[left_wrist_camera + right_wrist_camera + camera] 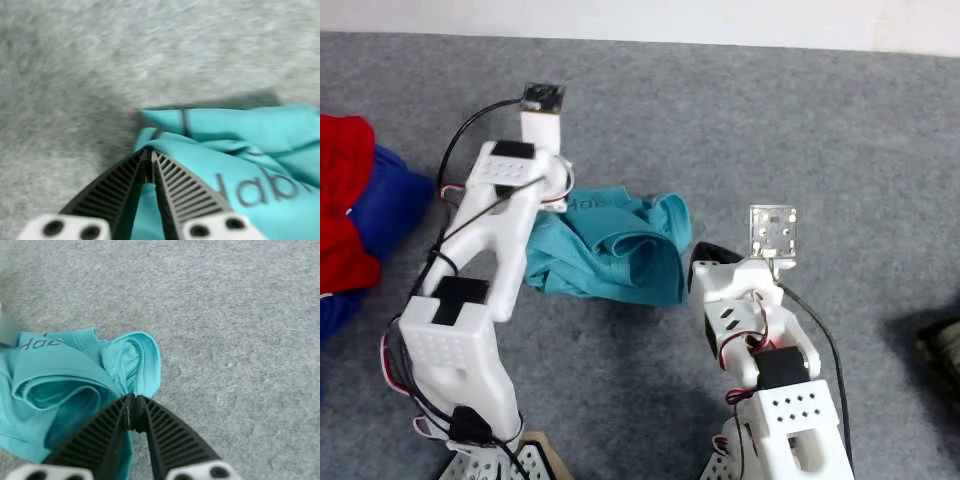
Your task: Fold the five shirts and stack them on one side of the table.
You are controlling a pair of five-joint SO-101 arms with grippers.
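Note:
A crumpled teal shirt lies on the grey table between my two arms. My left gripper is shut on a bunched fold at the shirt's edge, near the printed lettering. In the high view the left gripper sits at the shirt's far left corner. My right gripper is shut on nothing, held above the table. Seen from above, the right gripper is at the shirt's right edge. The shirt lies in loose folds between the two grippers.
A red shirt lies over a blue one in a heap at the left edge. A dark object shows at the right edge. Bare grey felt stretches across the far side and the right of the table.

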